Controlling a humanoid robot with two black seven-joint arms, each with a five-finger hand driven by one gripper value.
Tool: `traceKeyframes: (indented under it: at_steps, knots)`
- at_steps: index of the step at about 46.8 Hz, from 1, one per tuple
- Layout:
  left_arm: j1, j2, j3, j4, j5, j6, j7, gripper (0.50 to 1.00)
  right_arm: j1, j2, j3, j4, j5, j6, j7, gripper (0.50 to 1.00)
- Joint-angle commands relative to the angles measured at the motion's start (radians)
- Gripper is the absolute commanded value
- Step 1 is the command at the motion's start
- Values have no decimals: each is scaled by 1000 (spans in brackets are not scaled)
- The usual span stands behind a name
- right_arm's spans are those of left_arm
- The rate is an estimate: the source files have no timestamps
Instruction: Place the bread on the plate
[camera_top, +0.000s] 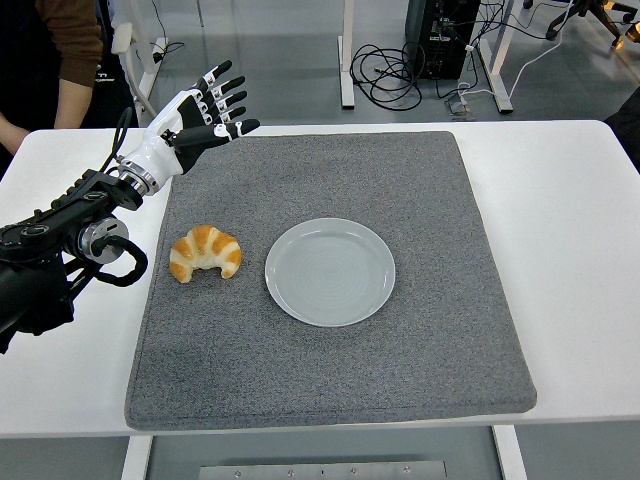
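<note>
Item 1: tabletop (570, 200), white, w/ grey felt mat (340, 340) covering most of centre.

Item 2: plate (330, 271), round, pale grey-white, bare, approx. centre of mat.

Item 3: bread (205, 252), a croissant, golden-brown w/ lighter bands, curved, tips pointing toward near edge. Lies flat on mat at 9 o'clock from plate, near it but not touching (strip of mat shows between). Nothing holds it.

Item 4: left hand (205, 110), black-and-white, five fingers, on black arm entering from left edge. Position: approx. 11 o'clock from plate, over far-left corner of mat, at 12 o'clock from bread and well apart from it. State: released, fingers (228, 98) spread and extended, thumb out toward mat, grasping nothing. Cable loop hangs by the forearm.

Item 5: right arm, not seen.

Item 6: person (60, 60), part only, at top-left behind tabletop: dark top, brown sleeve, forearm near far-left corner.

Item 7: backgrnd at 12 o'clock: floor, desk legs, coiled black cables (395, 70), dark computer case.
</note>
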Motion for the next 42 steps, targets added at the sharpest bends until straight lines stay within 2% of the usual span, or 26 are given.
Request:
traceKeyframes:
  at_steps: [1,42]
  knots:
    - [4,1,0,0,0,0,-2,968,0,0,0,0,1,0,0,1000]
    - [9,-2,0,0,-8,0,-2,969,0,0,0,0,1,0,0,1000]
